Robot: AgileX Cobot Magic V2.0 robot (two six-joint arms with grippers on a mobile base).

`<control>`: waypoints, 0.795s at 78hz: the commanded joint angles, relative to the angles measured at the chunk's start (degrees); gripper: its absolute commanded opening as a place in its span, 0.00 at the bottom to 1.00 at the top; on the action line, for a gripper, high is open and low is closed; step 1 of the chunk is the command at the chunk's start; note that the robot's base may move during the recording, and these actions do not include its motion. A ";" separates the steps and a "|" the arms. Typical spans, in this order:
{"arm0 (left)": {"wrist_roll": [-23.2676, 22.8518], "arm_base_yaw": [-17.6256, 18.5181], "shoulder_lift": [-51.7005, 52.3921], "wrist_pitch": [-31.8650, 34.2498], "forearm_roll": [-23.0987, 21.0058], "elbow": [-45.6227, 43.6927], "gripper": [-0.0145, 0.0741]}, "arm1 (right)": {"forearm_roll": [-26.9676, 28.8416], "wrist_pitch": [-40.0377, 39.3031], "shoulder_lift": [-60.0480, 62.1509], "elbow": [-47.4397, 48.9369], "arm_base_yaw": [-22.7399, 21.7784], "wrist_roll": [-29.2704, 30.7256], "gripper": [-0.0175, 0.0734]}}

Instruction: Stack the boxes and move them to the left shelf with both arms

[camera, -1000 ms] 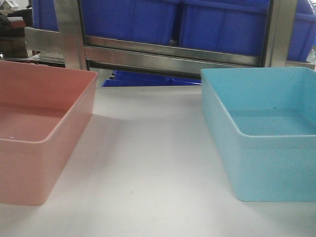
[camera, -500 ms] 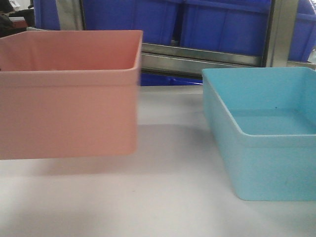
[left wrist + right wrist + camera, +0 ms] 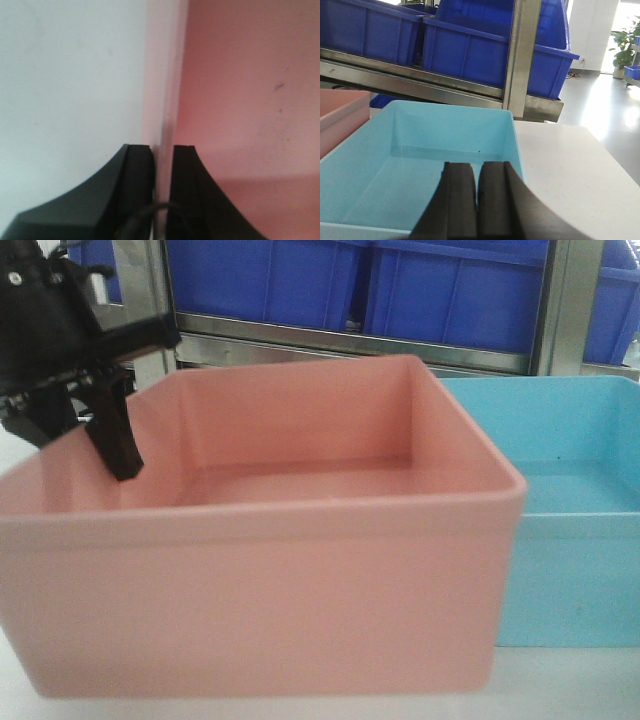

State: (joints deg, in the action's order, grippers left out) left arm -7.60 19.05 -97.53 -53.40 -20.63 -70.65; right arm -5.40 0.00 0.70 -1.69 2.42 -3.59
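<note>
Smooth pink bin (image 3: 260, 610), wall clamped by left gripper (image 3: 162, 152), has shifted toward 3 o'clock, partly hiding blue bin (image 3: 575, 580); right gripper (image 3: 477, 167) closed.

The left gripper (image 3: 85, 450) is matte black and boxy, with a pale screw head (image 3: 14, 278). Its fingers (image 3: 137, 185) are black, flat inside and curved outward, and a thin dark cable (image 3: 137, 217) crosses them. The right gripper (image 3: 476, 175) has matching black fingers (image 3: 460, 195).

Sky-blue box (image 3: 570, 540) on white table (image 3: 560, 160)
</note>
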 commanded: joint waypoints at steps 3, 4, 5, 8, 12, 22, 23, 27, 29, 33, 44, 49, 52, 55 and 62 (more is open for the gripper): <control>-1.01 1.57 3.45 4.86 -3.88 0.10 0.16 | -0.58 -5.43 1.02 1.34 -0.05 0.38 0.25; -1.01 1.58 3.45 5.03 -3.88 0.21 0.16 | -0.58 -5.43 1.02 1.34 -0.05 0.38 0.25; -1.01 1.69 3.45 5.17 -3.88 0.40 0.16 | -0.58 -5.43 1.02 1.34 -0.05 0.38 0.25; -1.01 1.73 3.45 5.71 -3.88 0.88 0.16 | -0.58 -5.43 1.02 1.34 -0.05 0.38 0.25; -1.01 1.73 3.45 5.98 -3.88 1.27 0.16 | -0.58 -5.43 1.02 1.34 -0.05 0.38 0.25; -1.01 1.73 3.45 6.27 -3.76 1.27 0.16 | -0.58 -5.43 1.02 1.34 -0.05 0.38 0.25; -1.01 1.73 3.45 6.27 -3.63 1.27 0.16 | -0.58 -5.43 1.02 1.34 -0.05 0.38 0.25; -1.01 1.73 3.34 6.70 -3.37 1.27 0.16 | -0.58 -5.43 1.02 1.34 -0.05 0.38 0.25; -1.01 1.73 3.21 6.79 -3.37 1.27 0.16 | -0.58 -5.43 1.02 1.34 -0.05 0.38 0.25; -1.01 1.73 3.09 6.79 -3.37 1.27 0.16 | -0.58 -5.43 1.02 1.34 -0.05 0.38 0.25; -1.01 1.73 2.86 6.82 -3.37 1.27 0.16 | -0.58 -5.43 1.02 1.34 -0.05 0.38 0.25; -1.01 1.73 2.86 6.98 -3.37 1.27 0.16 | -0.58 -5.43 1.02 1.34 -0.05 0.38 0.25; -1.01 1.73 2.86 6.98 -3.37 1.27 0.16 | -0.58 -5.43 1.02 1.34 -0.05 0.38 0.25; -1.01 1.73 2.86 6.98 -3.37 1.27 0.16 | -0.58 -5.43 1.02 1.34 -0.05 0.38 0.25; -1.01 1.73 2.86 6.98 -3.37 1.27 0.17 | -0.58 -5.43 1.02 1.34 -0.05 0.38 0.25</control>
State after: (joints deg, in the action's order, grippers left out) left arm -7.80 20.33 -97.78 -48.57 -20.67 -67.77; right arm -5.40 0.00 0.70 -1.69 2.42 -3.59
